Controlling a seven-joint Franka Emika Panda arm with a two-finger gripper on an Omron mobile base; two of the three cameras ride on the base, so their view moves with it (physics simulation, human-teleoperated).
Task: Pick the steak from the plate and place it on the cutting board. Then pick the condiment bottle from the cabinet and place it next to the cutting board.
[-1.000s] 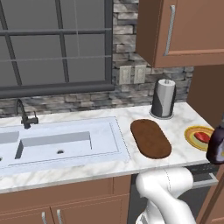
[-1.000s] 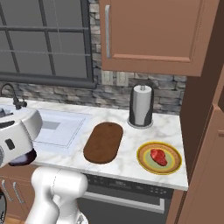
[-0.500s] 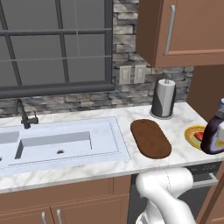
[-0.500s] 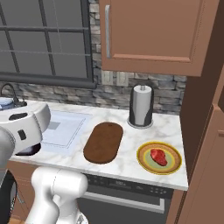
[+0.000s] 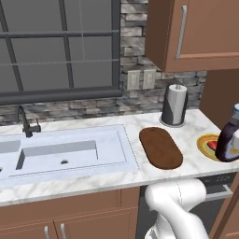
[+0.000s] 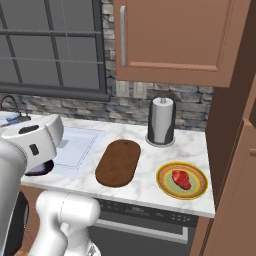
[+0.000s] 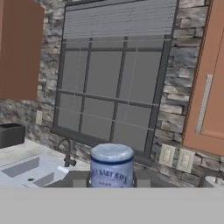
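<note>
Marble counter [image 6: 150, 185] — steak [image 6: 181, 179] on plate [image 6: 165, 186], cutting board [image 6: 118, 162] at nine o'clock — gripper [image 7: 112, 186] clasping condiment bottle [image 7: 111, 165].

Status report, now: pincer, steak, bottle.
Pincer state closed on the bottle. Condiment bottle up at the right edge, cap close before the hand camera. Steak on the plate, cutting board bare. Paper towel roll behind board.
</note>
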